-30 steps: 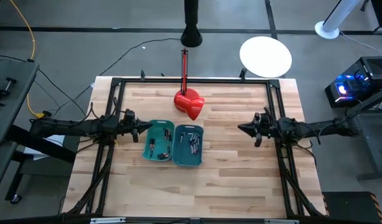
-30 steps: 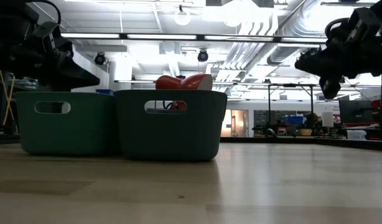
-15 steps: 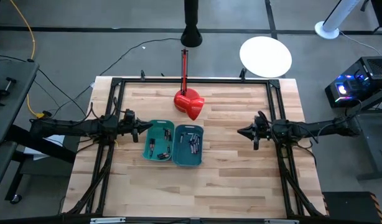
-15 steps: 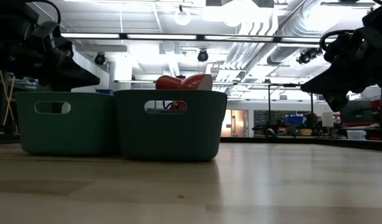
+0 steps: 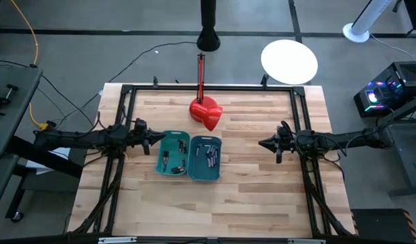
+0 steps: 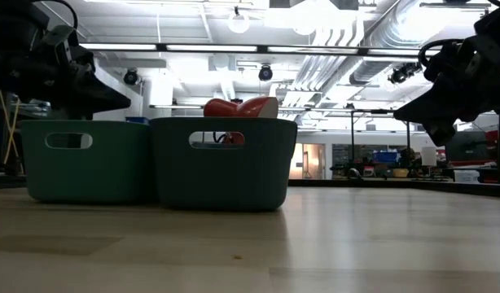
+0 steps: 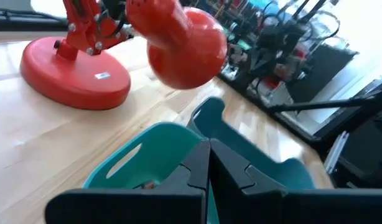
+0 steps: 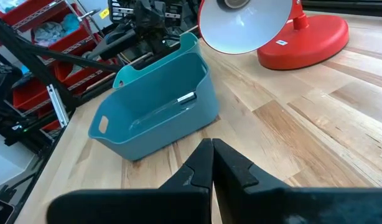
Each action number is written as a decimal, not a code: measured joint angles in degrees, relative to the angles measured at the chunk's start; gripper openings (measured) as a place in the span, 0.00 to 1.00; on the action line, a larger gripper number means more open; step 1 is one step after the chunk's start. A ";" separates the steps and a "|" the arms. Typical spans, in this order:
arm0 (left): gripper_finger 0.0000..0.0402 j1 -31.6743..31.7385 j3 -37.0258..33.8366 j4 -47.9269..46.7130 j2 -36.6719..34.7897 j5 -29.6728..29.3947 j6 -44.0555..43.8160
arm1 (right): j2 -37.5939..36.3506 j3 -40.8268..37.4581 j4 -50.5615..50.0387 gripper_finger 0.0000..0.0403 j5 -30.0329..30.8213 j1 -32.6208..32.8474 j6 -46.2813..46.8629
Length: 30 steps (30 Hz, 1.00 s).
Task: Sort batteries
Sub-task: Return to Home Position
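Two teal bins stand side by side mid-table: the left bin (image 5: 173, 153) and the right bin (image 5: 205, 157). Both hold several small dark batteries (image 5: 208, 154), lying loose on the bin floors. One cell with a metallic end (image 8: 186, 98) shows in the right wrist view. My left gripper (image 5: 154, 141) hovers shut just off the left bin's left rim (image 7: 155, 134), above the table. My right gripper (image 5: 262, 143) hangs shut over bare wood, well to the right of the bins, pointing toward them. Neither gripper holds anything.
A red desk lamp (image 5: 205, 112) stands on its round base behind the bins, its head (image 7: 185, 40) leaning over them. Black frame rails border the table on all sides. Bare wood lies between the right bin and my right gripper (image 6: 433, 122), and along the near edge.
My right gripper has dropped a little and shifted slightly toward the bins, turning about its wrist. It then held still, and its fingers stayed shut. The bins and batteries have not moved.
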 joint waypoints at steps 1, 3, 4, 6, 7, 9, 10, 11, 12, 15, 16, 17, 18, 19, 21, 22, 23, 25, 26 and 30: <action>0.00 0.00 0.00 -0.02 -0.93 0.01 0.00 | 0.00 0.00 0.00 0.00 0.00 0.00 0.02; 0.00 0.00 0.00 0.00 -3.62 -0.01 0.00 | 0.00 0.00 -0.01 0.00 0.00 0.00 0.00; 0.00 0.00 0.00 0.01 -5.26 -0.01 0.00 | 0.00 0.00 -0.01 0.00 0.00 0.00 0.02; 0.00 0.00 0.00 0.00 -8.92 -0.02 0.00 | 0.00 0.00 -0.02 0.00 0.00 0.00 0.01; 0.00 0.00 0.00 0.02 -10.72 -0.03 0.00 | 0.00 0.00 -0.02 0.00 0.00 0.00 0.02; 0.00 0.00 0.01 0.33 -13.35 -0.04 0.00 | 0.00 0.00 -0.02 0.00 0.00 0.00 0.02; 0.00 0.00 0.09 1.32 -13.15 -0.03 0.02 | 0.00 0.00 -0.02 0.00 0.00 0.00 0.02; 0.00 0.00 0.04 2.03 -13.12 -0.09 0.02 | 0.00 0.00 -0.02 0.00 0.00 -0.02 0.02; 0.00 0.00 0.00 3.10 -13.00 -0.05 0.00 | 0.06 0.00 -0.03 0.00 0.02 -0.02 0.02; 0.00 0.00 0.09 3.60 -13.12 -0.07 0.02 | 0.16 0.00 -0.04 0.00 0.00 -0.02 0.01; 0.00 0.00 0.08 3.45 -13.09 -0.05 0.02 | 0.15 0.00 -0.04 0.00 0.00 -0.02 0.02; 0.00 0.00 0.07 3.27 -13.09 -0.03 0.02 | 0.15 0.01 -0.04 0.00 0.00 -0.02 0.02; 0.00 0.00 0.07 3.23 -13.01 -0.05 0.02 | 0.15 0.02 -0.04 0.00 0.00 -0.02 0.02; 0.00 0.00 0.07 3.10 -12.98 -0.05 0.00 | 0.15 0.02 -0.04 0.00 0.00 -0.02 0.02; 0.00 0.00 0.04 2.99 -12.96 -0.03 0.02 | 0.15 0.02 -0.04 0.00 0.00 -0.02 0.02; 0.00 0.00 0.04 2.99 -12.96 -0.05 0.02 | 0.15 0.02 -0.04 0.00 0.00 -0.02 0.02; 0.00 0.00 0.04 2.99 -12.96 -0.05 0.02 | 0.15 0.02 -0.04 0.00 0.00 -0.02 0.02; 0.00 0.00 0.04 3.01 -12.96 -0.04 0.02 | 0.17 0.02 -0.04 0.00 0.00 -0.02 0.01; 0.00 0.00 0.04 3.02 -12.96 -0.05 0.00 | 0.17 0.02 -0.04 0.00 0.00 -0.02 0.02; 0.00 0.00 0.04 3.04 -12.96 -0.05 0.00 | 0.15 0.02 -0.04 0.00 0.00 -0.02 0.02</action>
